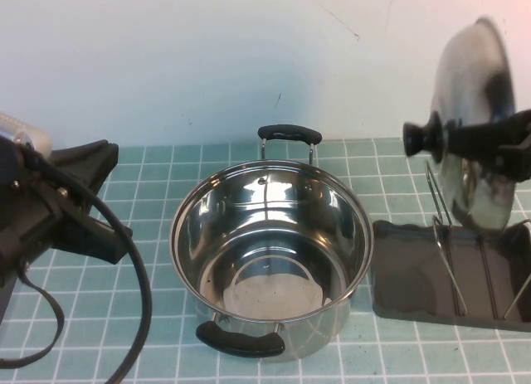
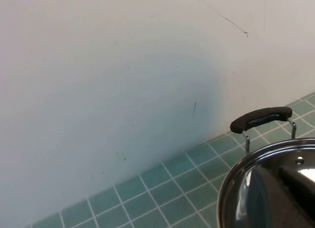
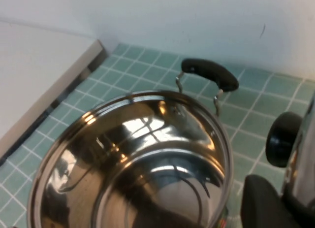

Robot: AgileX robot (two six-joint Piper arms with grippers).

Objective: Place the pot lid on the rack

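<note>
The pot lid [image 1: 473,77] stands on edge at the far right, its black knob [image 1: 421,137] facing left, held over the dark grey rack [image 1: 406,268]. Its lower rim hangs among the rack's wire prongs [image 1: 448,251]; I cannot tell if it rests on them. My right gripper [image 1: 469,139] reaches in from the right and is shut on the lid beside the knob. In the right wrist view the knob [image 3: 284,139], the lid's edge [image 3: 309,134] and one black finger [image 3: 266,203] show. My left gripper [image 1: 79,201] is parked at the far left, away from both.
The open steel pot [image 1: 270,260] with two black handles stands mid-table, just left of the rack; it also shows in the left wrist view [image 2: 275,188] and the right wrist view [image 3: 133,164]. The left arm's black cable [image 1: 133,301] loops over the tiles. A white wall stands behind.
</note>
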